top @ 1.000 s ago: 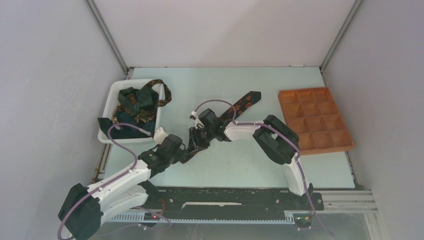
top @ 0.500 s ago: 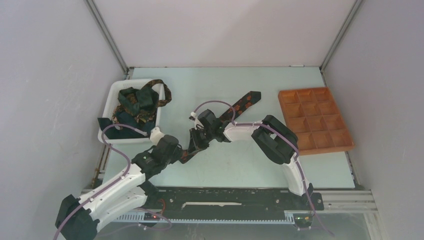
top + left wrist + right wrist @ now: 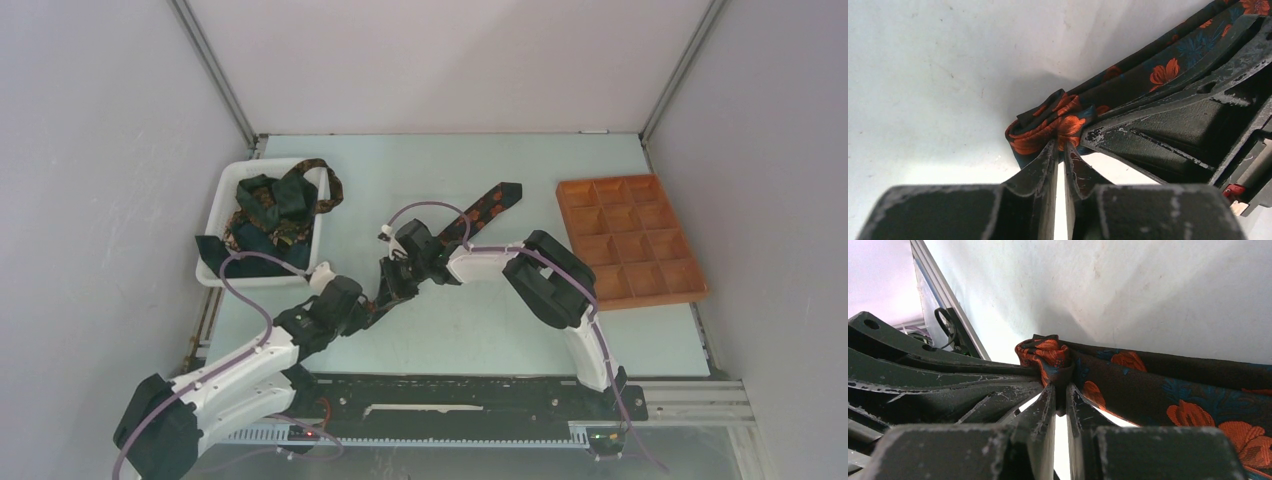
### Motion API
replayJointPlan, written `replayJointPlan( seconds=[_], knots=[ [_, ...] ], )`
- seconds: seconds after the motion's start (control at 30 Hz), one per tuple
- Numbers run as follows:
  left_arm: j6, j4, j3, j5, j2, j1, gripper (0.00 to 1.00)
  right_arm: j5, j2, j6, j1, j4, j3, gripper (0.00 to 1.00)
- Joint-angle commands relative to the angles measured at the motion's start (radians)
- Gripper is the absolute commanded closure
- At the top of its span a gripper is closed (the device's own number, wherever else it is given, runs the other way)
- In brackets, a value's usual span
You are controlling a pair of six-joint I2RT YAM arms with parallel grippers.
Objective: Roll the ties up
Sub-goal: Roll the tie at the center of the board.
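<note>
Fabric is pinched from two sides near the middle of the desk (image 3: 480, 340). One tie (image 3: 490, 205), dark with orange-red flowers, is laid out diagonally. Its wide pointed end lies far and to the right, and its narrow end lies near and to the left, where it is gathered into a small crumpled roll.

The left gripper (image 3: 1060, 150) is seen nearly closed, with only a thin slit left between its fingers, and the roll is nipped at their tips. The right gripper (image 3: 1060, 390) is likewise almost closed, and the same bunched end is caught between its fingertips from the opposite side. The two grippers are placed so close together that each is shown in the other's wrist view, just beside the roll. The rest of the tie is spread flat on the desk and passes under the right arm toward the far right. Whether the roll is lifted or resting on the desk cannot be told.

Other ties (image 3: 268, 205), dark green with brown patterns, are heaped in the white bin (image 3: 225, 190) at the far left. One is draped over the bin's far right corner and another is hung over its near left edge. The orange tray (image 3: 655, 297), divided into compartments, is set at the right, just beyond the tie's pointed end and not touching it.
</note>
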Motion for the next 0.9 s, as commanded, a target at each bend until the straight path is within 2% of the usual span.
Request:
replayJointPlan(
  seconds=[0.0,0.2,0.27,0.3,0.43,0.6,0.87],
  knots=[
    [0.035,0.032,-0.023,-0.002,0.041,-0.004,0.82,0.019,0.008,-0.011,-0.003,-0.003,0.004,0.89],
    [0.071,-0.079,0.025,-0.051,-0.105,-0.005,0.34,0.031,-0.023,-0.017,-0.008,-0.015,0.004,0.93],
    [0.079,-0.129,0.049,-0.065,-0.152,-0.005,0.2,0.033,-0.039,-0.02,-0.012,-0.015,0.004,0.94],
    [0.078,-0.156,0.061,-0.074,-0.171,-0.005,0.17,0.034,-0.047,-0.021,-0.014,-0.015,0.005,0.94],
    [0.067,-0.24,0.093,-0.09,-0.22,-0.004,0.12,0.032,-0.078,-0.027,-0.027,-0.052,0.004,0.95],
    [0.052,-0.25,0.086,-0.066,-0.245,-0.005,0.12,0.027,-0.054,-0.042,-0.036,-0.076,0.029,0.96],
    [-0.003,-0.188,0.012,-0.065,-0.279,-0.005,0.22,0.011,0.021,-0.045,-0.036,-0.065,0.039,0.97]
  ],
)
